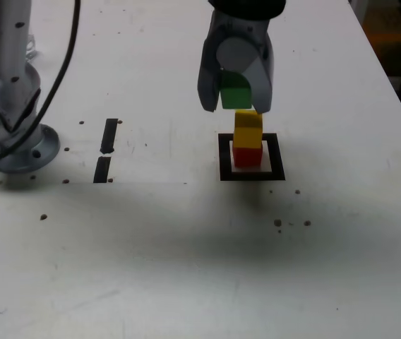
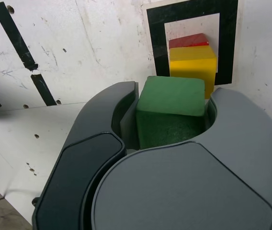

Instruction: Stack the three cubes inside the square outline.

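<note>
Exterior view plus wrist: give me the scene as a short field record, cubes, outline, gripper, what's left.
gripper: shut on the green cube, above the stack
green cube: held between the jaws, not yet on the stack, offset toward the exterior view's left of it
yellow cube: on top of the red cube
red cube: bottom of the stack, inside the square outline
square outline: black tape, white centre
tape strips: two, to the exterior view's left of the outline, nothing on them
remaining: green cube to go on the yellow cube
</note>
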